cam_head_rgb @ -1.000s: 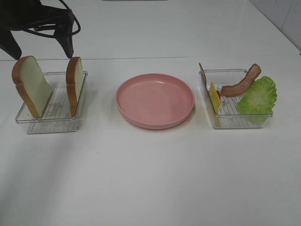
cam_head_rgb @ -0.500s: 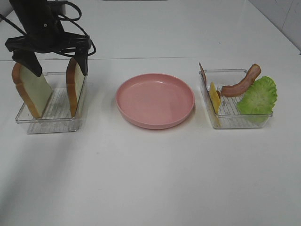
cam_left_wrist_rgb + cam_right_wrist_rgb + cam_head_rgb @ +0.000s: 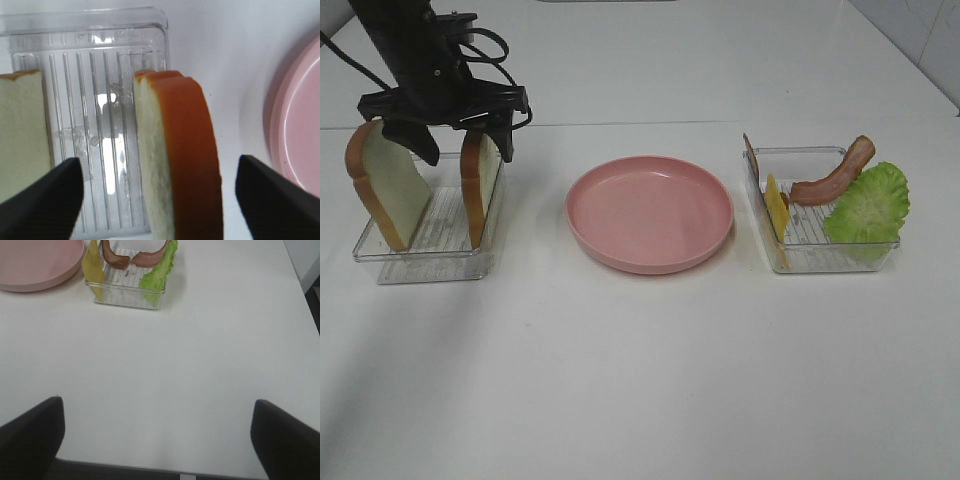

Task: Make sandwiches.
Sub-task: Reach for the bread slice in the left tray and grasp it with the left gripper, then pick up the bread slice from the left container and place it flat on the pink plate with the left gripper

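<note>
Two white bread slices with brown crust stand on edge in a clear tray at the left: one at its left side, one at its right side. My left gripper is open and straddles the top of the right slice, one finger on each side, not closed on it. Yellow cheese, bacon and lettuce lie in a clear tray at the right. My right gripper is open and empty over bare table, out of the exterior view.
A round pink plate sits empty between the two trays. The right wrist view shows the ingredient tray ahead, the plate's rim and the table's edge nearby.
My left gripper came down from the back left and shifted right, from above both slices to straddling the right slice. Nothing else moved.
</note>
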You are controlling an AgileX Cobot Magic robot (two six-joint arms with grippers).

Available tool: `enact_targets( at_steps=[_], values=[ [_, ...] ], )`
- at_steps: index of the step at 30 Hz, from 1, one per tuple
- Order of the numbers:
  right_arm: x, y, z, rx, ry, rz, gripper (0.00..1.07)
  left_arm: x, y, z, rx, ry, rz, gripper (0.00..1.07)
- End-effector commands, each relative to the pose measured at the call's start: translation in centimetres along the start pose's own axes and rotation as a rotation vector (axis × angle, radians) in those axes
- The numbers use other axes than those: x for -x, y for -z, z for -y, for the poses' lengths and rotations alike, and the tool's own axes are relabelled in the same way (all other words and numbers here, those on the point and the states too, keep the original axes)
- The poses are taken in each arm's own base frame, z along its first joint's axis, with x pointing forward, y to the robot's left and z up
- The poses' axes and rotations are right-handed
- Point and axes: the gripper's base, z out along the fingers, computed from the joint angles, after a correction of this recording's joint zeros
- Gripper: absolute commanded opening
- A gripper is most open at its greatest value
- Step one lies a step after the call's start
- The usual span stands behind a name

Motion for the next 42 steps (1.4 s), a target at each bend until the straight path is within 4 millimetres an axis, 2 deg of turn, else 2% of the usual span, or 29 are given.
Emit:
enact_targets(
  at_steps=[1,2,3,4,5,9,14,16,17,19,20,21,22,23,28,32,34,35,37,38,39,40,42],
  values=[
    [-0.3,0.3,0.0,-0.005,0.006,0.036,0.99,0.3,-0.1,0.4,-0.014,0.002,0.028,0.38],
    [-0.3,0.3,0.0,-0.005,0.006,0.036,0.99,0.3,-0.1,0.4,-0.015,0.002,0.034,0.21],
    [-0.3,0.3,0.0,-0.005,0.006,0.036,0.99,0.3,-0.1,0.4,-0.015,0.002,0.034,0.21],
    [-0.3,0.3,0.0,-0.005,0.006,0.036,0.99,0.3,-0.1,0.4,-0.015,0.002,0.034,0.14],
    [-0.3,0.3,0.0,-0.005,0.006,0.036,0.99,0.2,-0.1,0.4,-0.011,0.0,0.027,0.0],
    [-0.3,0.3,0.0,-0.005,0.006,0.036,0.99,0.0,-0.1,0.2,0.011,-0.006,-0.005,0.0],
    [-0.3,0.3,0.0,-0.005,0.006,0.036,0.99,-0.2,1.4,-0.1,0.047,0.014,-0.038,0.0],
    [-0.3,0.3,0.0,-0.005,0.006,0.036,0.99,0.2,3.4,0.1,0.05,0.026,-0.037,0.0],
    [-0.3,0.3,0.0,-0.005,0.006,0.036,0.99,0.2,3.4,0.1,0.05,0.026,-0.037,0.0],
    [-0.3,0.3,0.0,-0.003,0.004,0.036,0.99,1.0,6.1,0.4,0.038,0.028,-0.006,0.0],
    [-0.3,0.3,0.0,-0.003,0.004,0.036,0.99,1.0,6.1,0.4,0.038,0.028,-0.006,0.0],
    [-0.3,0.3,0.0,-0.003,0.004,0.036,0.99,1.5,8.0,0.6,0.026,0.029,0.02,0.0],
    [-0.3,0.3,0.0,-0.003,0.004,0.036,0.99,1.5,8.0,0.6,0.026,0.029,0.02,0.0],
    [-0.3,0.3,0.0,-0.003,0.004,0.036,0.99,1.9,9.5,0.9,0.008,0.03,0.043,0.0],
    [-0.3,0.3,0.0,-0.003,0.004,0.036,0.99,3.0,12.1,2.0,-0.103,0.04,0.126,0.0],
    [-0.3,0.3,0.0,-0.003,0.004,0.036,0.99,3.2,12.2,3.0,-0.213,0.013,0.153,0.0],
    [-0.3,0.3,0.0,-0.003,0.004,0.036,0.99,3.3,11.3,4.2,-0.337,-0.033,0.131,0.0],
    [-0.3,0.3,0.0,-0.003,0.004,0.036,0.99,3.3,11.3,4.2,-0.337,-0.033,0.131,0.0],
    [-0.3,0.3,0.0,-0.003,0.004,0.036,0.99,3.2,9.8,5.3,-0.449,-0.077,0.092,0.0],
    [-0.3,0.3,0.0,-0.003,0.004,0.036,0.99,3.2,9.8,5.3,-0.449,-0.077,0.092,0.0],
    [-0.3,0.3,0.0,-0.003,0.004,0.036,0.99,3.2,8.3,5.8,-0.512,-0.087,0.059,0.0],
    [-0.3,0.3,0.0,-0.003,0.004,0.036,0.99,3.2,8.3,5.8,-0.512,-0.087,0.059,0.0],
    [-0.3,0.3,0.0,-0.003,0.004,0.036,0.99,3.2,6.1,6.5,-0.598,-0.088,0.012,0.0]
  ],
)
